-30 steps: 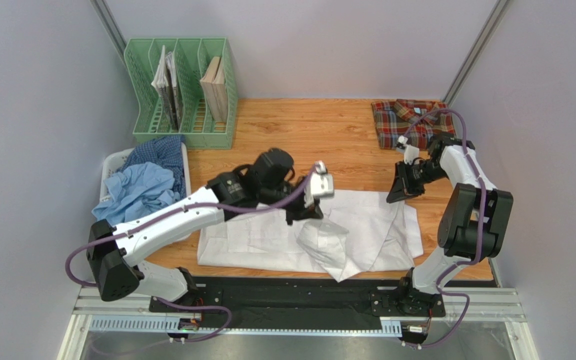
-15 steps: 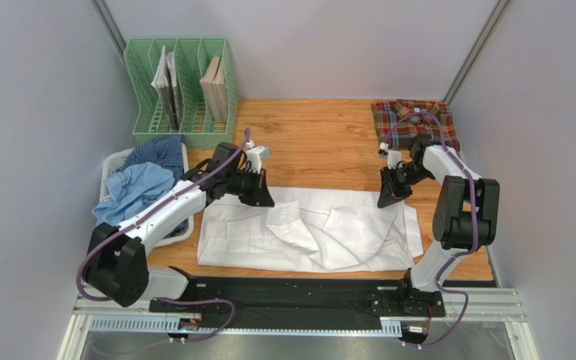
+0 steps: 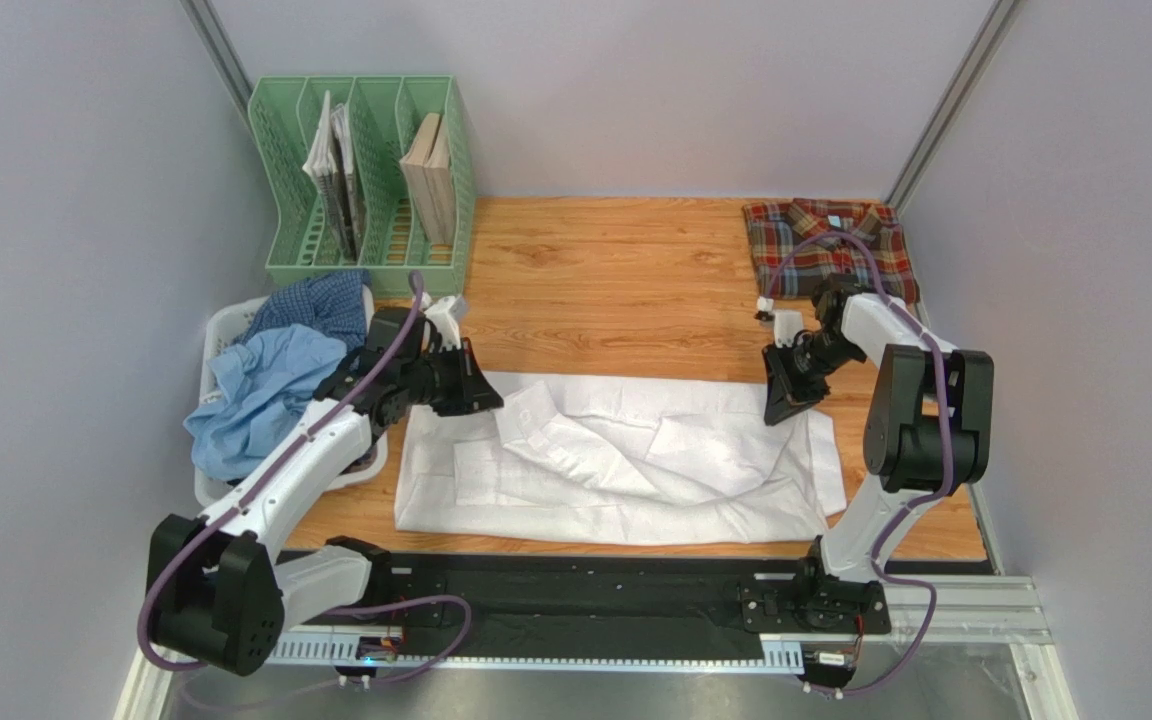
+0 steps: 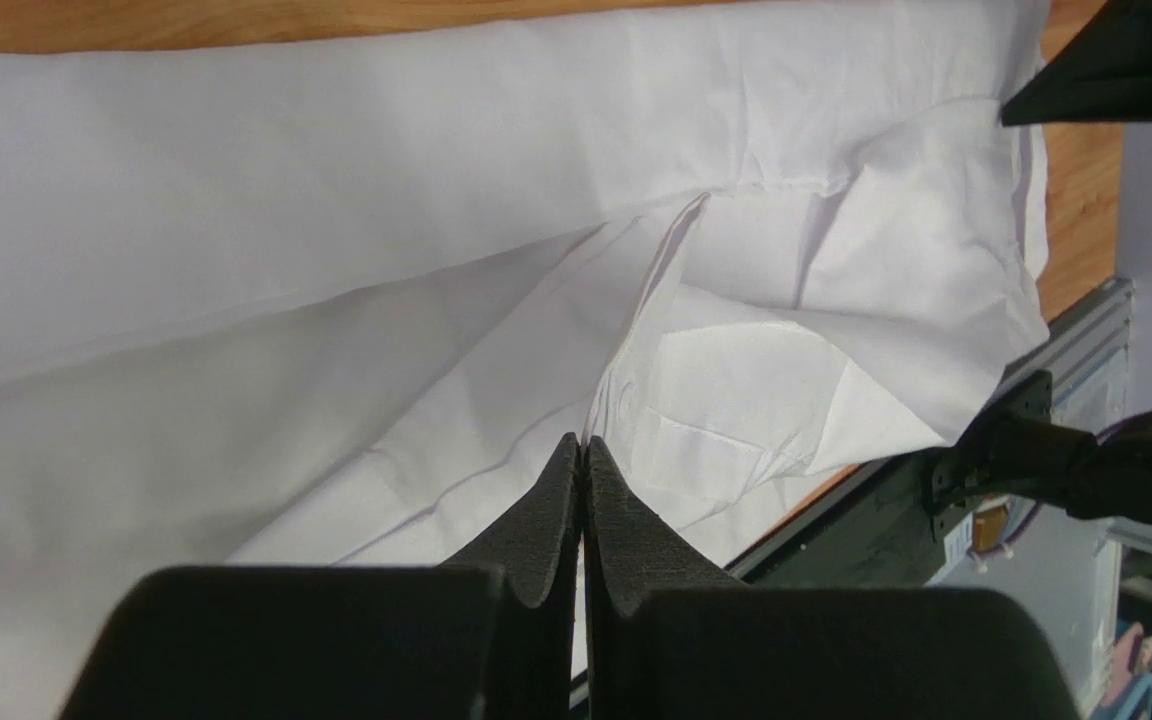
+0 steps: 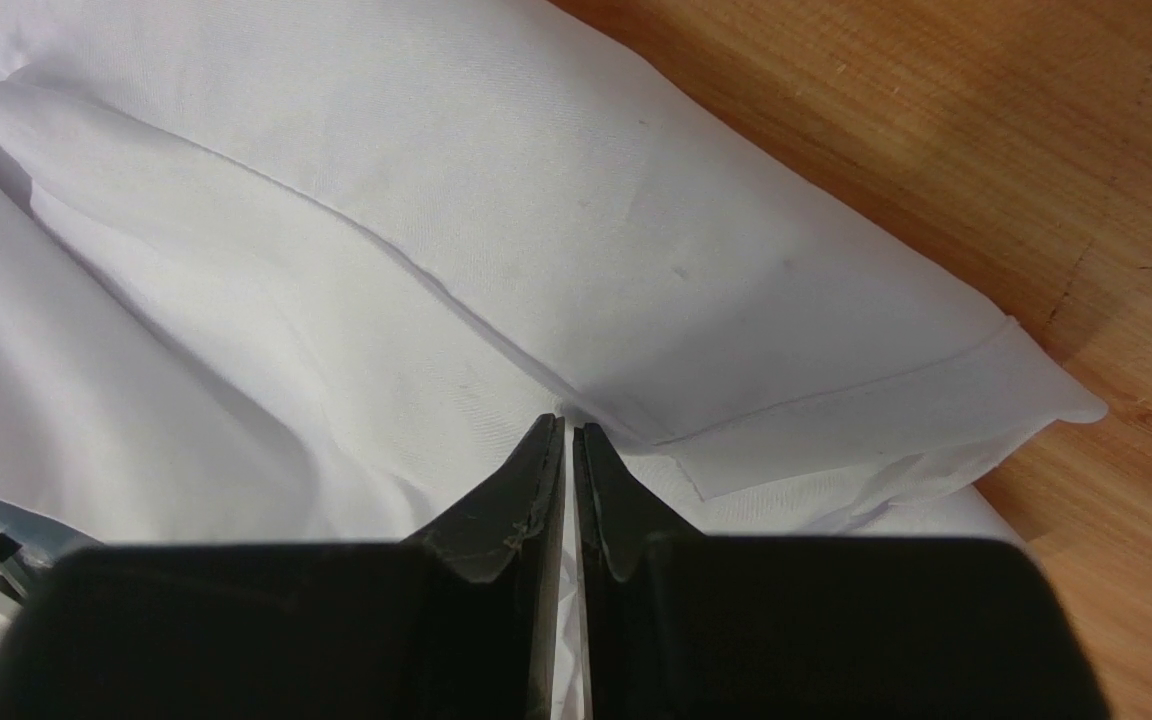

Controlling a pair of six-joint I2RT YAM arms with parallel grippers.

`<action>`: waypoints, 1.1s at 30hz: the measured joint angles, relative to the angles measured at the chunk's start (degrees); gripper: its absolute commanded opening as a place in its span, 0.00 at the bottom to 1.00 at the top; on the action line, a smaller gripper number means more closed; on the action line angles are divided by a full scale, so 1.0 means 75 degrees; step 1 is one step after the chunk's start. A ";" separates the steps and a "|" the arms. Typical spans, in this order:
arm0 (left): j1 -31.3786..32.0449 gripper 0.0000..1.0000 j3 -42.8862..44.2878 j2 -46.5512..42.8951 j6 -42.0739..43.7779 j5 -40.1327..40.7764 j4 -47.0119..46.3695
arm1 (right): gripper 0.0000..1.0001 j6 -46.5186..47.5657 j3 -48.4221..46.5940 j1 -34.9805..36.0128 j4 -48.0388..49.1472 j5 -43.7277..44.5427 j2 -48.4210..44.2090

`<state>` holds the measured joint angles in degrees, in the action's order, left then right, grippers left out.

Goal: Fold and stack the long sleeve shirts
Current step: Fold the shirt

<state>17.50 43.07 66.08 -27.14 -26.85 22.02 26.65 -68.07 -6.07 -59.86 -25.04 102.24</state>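
Observation:
The white shirt (image 3: 642, 465) lies spread and creased across the near half of the table; it fills the left wrist view (image 4: 387, 225) and the right wrist view (image 5: 462, 225). My left gripper (image 3: 489, 401) is shut on a fold of it near its far left edge, and creases run to the fingertips (image 4: 582, 443). My right gripper (image 3: 775, 413) is shut on the shirt's far right edge, where a seam meets the tips (image 5: 569, 425). The plaid shirt (image 3: 823, 245) lies folded at the far right corner. A light blue shirt (image 3: 267, 390) and a dark blue checked shirt (image 3: 319, 308) lie bunched in the basket.
A white plastic basket (image 3: 229, 323) stands at the table's left edge. A green file rack (image 3: 364, 188) with papers stands at the far left. Bare wood (image 3: 612, 285) lies between the white shirt and the back wall. Grey walls close in both sides.
My left gripper has drawn a fold of the white shirt from its middle out to the left, flattening it. My right gripper has shifted slightly lower at the right edge.

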 measured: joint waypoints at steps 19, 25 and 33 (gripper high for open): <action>-0.0245 0.36 -0.0079 -0.0766 0.0315 0.2868 0.1562 | 0.31 0.0198 -0.0466 0.0239 -0.0551 0.0143 0.0073; -0.0251 0.58 0.0367 -0.1253 0.1970 0.1848 0.2046 | 0.32 0.0291 -0.1221 0.0289 -0.0994 -0.0003 -0.0373; 0.2725 0.58 0.0944 -0.1253 0.6624 0.0761 0.2040 | 0.36 0.0367 -0.1230 0.0938 -0.1591 -0.0565 -0.0638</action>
<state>37.93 50.15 56.69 22.55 -21.15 37.32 29.41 -77.30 0.97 -71.79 -29.28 97.45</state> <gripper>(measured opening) 0.592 0.332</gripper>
